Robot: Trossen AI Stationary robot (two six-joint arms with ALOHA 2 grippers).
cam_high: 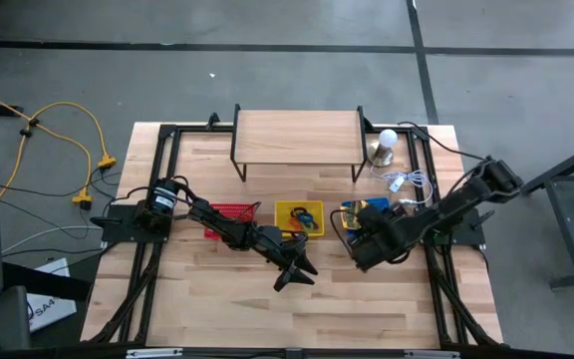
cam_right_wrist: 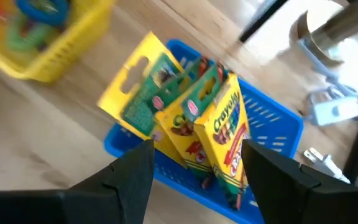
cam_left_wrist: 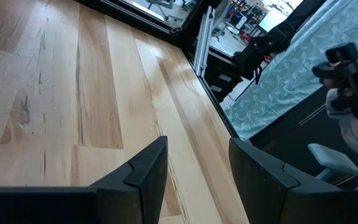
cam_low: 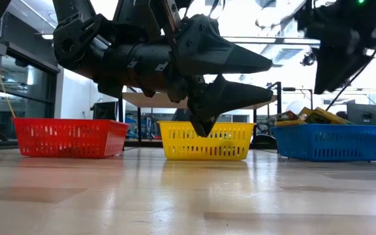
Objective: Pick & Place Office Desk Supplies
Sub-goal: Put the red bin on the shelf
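The blue basket (cam_right_wrist: 272, 134) is partly hidden behind crayon boxes (cam_right_wrist: 191, 118).

Left claw (cam_high: 297, 271) hangs low over the middle of the counter, arm stretched in from the left, fingers (cam_left_wrist: 148, 171) spread apart, gripping nothing. Right claw (cam_high: 355, 247) angles in from the right, fingers parted, nothing between them.
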